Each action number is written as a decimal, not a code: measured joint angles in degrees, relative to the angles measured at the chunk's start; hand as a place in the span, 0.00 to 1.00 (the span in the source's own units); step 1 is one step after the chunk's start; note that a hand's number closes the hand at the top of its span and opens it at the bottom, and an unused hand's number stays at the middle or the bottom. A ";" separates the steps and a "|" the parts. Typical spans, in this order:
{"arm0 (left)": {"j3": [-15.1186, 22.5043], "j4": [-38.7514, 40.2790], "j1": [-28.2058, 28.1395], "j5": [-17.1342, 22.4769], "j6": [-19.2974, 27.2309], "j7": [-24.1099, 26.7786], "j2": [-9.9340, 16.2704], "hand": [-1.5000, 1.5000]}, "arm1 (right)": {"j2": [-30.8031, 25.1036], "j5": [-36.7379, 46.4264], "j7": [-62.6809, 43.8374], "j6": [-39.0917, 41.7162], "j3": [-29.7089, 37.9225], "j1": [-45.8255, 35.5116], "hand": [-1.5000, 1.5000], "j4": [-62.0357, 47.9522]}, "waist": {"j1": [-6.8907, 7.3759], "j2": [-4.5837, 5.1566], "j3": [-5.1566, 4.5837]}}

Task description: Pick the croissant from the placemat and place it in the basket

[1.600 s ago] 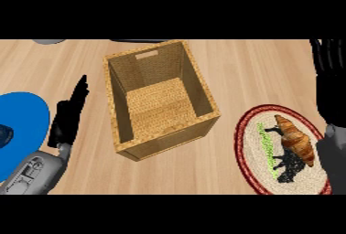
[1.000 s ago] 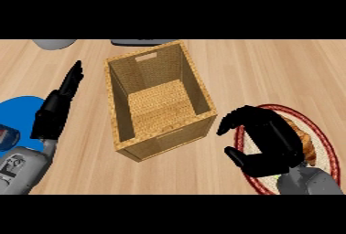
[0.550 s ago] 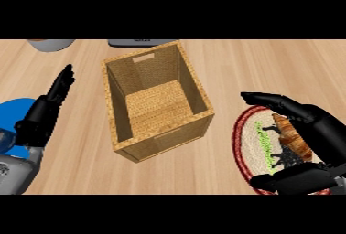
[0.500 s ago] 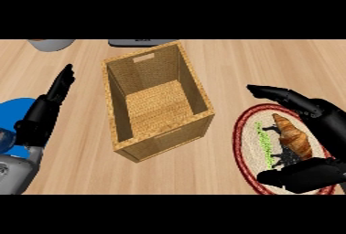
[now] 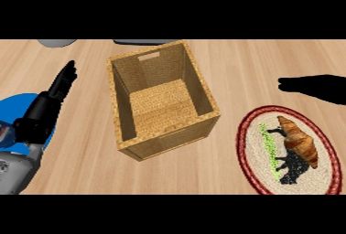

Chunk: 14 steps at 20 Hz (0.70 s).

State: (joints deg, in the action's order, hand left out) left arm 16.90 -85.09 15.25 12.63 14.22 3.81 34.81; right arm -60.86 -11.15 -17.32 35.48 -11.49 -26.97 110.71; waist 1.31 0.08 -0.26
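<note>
basket (image 5: pixel 162 103) centre | placemat (image 5: pixel 253 139) right of it | croissant (image 5: pixel 299 140) on placemat | plate (image 5: pixel 20 107) far left

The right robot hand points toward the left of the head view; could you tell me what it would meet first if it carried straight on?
Probably the basket, on its right wall. The right robot hand may be higher than the rim, though, so it could pass over.

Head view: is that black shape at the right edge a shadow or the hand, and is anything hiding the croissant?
In the head view the black shape is the right hand, a flat silhouette without visible detail, above the placemat; the croissant lies unobstructed, a dark patch beside it; the basket interior is unevenly lit.
</note>
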 measured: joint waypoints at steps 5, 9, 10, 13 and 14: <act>-0.70 -0.93 -0.21 -0.43 -0.65 -0.31 -0.12 0.50 | -3.76 -0.26 1.32 12.49 -1.94 -5.18 0.00 -5.86 | 0.36 0.17 0.13; -1.36 -0.17 0.17 -1.30 -1.08 -0.62 -1.24 0.50 | -2.08 4.50 3.84 18.22 -3.46 -8.88 0.00 -12.07 | 0.20 0.24 0.20; -1.36 0.32 0.55 -1.82 -1.03 -0.89 -1.84 0.50 | -1.28 5.36 3.89 19.12 -3.78 -9.71 0.00 -13.09 | 0.04 0.23 0.21; -2.09 -0.33 -0.46 -2.66 -1.45 -0.65 -2.33 0.50 | 0.67 10.36 6.69 20.56 -4.49 -9.49 0.00 -15.22 | -0.17 0.15 0.25; -2.45 0.05 -0.73 -2.89 -1.83 -0.20 -2.61 0.50 | 1.72 11.76 7.08 20.84 -4.79 -9.52 0.00 -15.71 | -0.28 0.13 0.25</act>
State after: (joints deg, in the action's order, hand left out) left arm 14.45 -85.04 14.52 9.74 12.39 3.61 32.21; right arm -59.14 0.61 -10.24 56.32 -16.28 -36.49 95.00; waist 1.03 0.21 -0.01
